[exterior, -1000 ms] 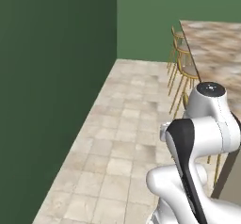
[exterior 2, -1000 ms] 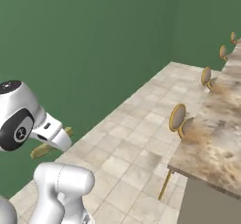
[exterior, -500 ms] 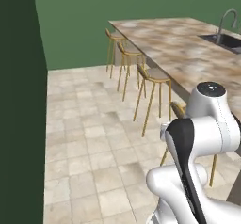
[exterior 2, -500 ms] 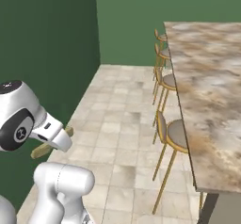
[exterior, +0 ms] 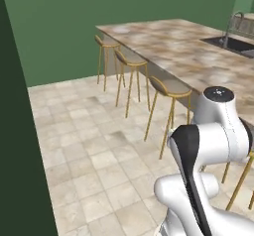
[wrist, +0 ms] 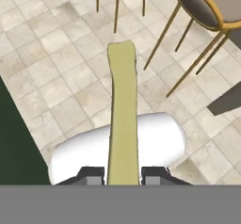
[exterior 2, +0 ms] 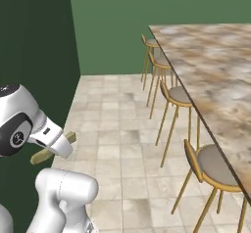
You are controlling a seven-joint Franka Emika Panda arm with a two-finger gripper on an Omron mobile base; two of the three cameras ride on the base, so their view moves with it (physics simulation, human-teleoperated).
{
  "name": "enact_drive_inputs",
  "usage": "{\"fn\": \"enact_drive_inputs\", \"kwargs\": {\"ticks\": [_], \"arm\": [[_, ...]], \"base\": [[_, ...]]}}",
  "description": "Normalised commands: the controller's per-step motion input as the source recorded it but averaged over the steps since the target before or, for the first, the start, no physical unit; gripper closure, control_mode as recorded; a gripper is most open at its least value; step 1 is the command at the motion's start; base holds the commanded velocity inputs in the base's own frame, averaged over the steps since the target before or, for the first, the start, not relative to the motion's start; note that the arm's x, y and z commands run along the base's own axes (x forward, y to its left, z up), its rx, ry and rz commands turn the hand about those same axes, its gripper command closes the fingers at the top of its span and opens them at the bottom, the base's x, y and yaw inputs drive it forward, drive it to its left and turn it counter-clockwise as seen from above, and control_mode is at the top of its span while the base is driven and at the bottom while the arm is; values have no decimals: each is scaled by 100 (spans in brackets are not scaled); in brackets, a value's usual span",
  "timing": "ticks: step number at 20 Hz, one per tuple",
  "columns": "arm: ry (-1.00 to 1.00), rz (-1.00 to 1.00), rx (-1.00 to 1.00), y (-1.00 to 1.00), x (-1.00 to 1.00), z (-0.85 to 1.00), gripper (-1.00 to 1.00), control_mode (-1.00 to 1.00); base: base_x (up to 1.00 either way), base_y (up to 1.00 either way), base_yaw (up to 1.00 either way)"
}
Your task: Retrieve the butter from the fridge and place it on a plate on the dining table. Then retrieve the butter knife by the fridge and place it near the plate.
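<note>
Up close, the two-finger gripper [wrist: 122, 175] is clamped on the thin olive-yellow stick, which juts forward between the dark finger tips above the beige tiled floor [wrist: 56, 63]. Beyond it, round gold-legged stools [exterior 2: 172, 100] line the beige-brown marbled stone dining table [exterior 2: 220, 70]. Farther off stands a plain green wall [exterior: 99, 12].
</note>
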Motion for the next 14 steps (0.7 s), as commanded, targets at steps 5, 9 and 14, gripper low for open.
{"fn": "enact_drive_inputs", "kwargs": {"ticks": [5, 9, 14], "arm": [[0, 0, 0, 0, 0, 0, 100, 100], [0, 0, 0, 0, 0, 0, 100, 100], [0, 0, 0, 0, 0, 0, 100, 100]], "base": [[100, 17, 1], [100, 16, 0], [100, 22, 0]]}}
